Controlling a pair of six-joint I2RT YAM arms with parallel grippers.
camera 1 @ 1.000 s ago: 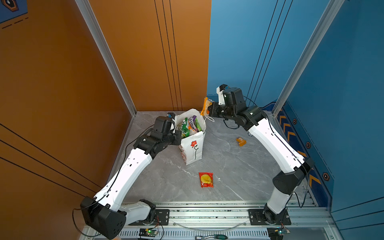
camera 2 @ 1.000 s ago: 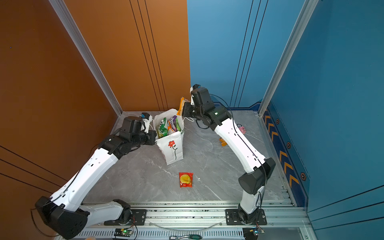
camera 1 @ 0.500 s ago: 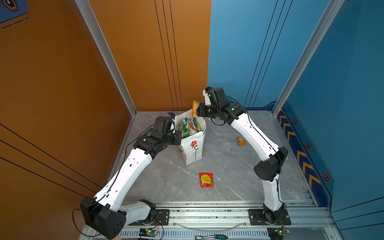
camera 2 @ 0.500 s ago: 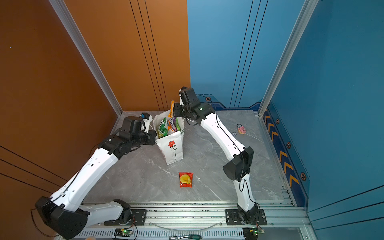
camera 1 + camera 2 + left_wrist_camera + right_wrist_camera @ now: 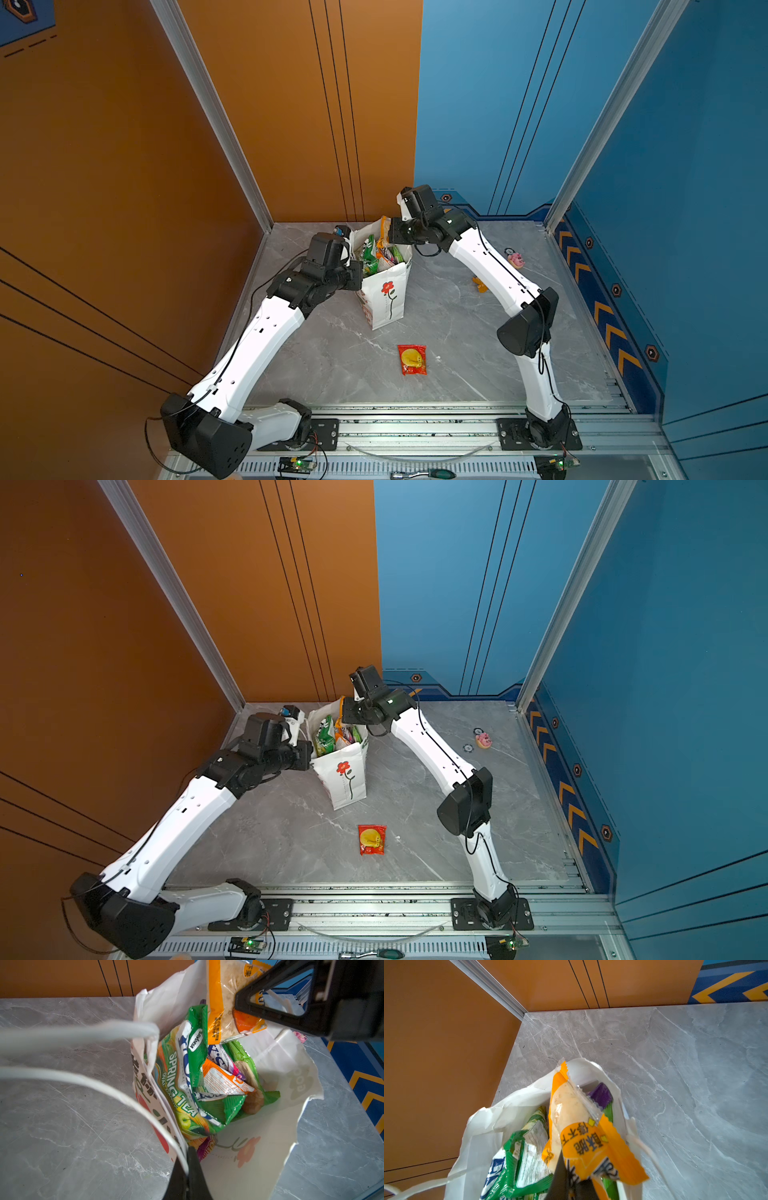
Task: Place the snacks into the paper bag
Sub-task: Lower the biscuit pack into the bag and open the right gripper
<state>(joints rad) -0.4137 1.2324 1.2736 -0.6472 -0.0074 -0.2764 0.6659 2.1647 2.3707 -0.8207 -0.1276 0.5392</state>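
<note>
Looking down in both top views, we see the tall white paper carrier bag [image 5: 386, 299] with a red flower printed on its side. It stands upright on the grey marbled tabletop [image 5: 457, 357], towards the back left corner. Our left gripper [image 5: 188, 1154] is closed tight on the bag's near rim, the paper wall pinched between its black fingers, and the white cord handles [image 5: 83, 1032] loop out beside it. Our right gripper [image 5: 564, 1167] is clamped on one end of a flat orange plastic packet [image 5: 577, 1126] with a clear window showing pale contents, and holds it over the bag's open mouth. Inside the bag lie several crinkly packets: a green one lettered "Spring Tea" [image 5: 178, 1093], an orange and white one [image 5: 224, 1080] and a purple one among them. A small red packet with a yellow circle [image 5: 412, 359] lies flat on the tabletop in front of the bag, well apart from it. A small pink donut-like toy [image 5: 517, 259] sits near the right wall.
</note>
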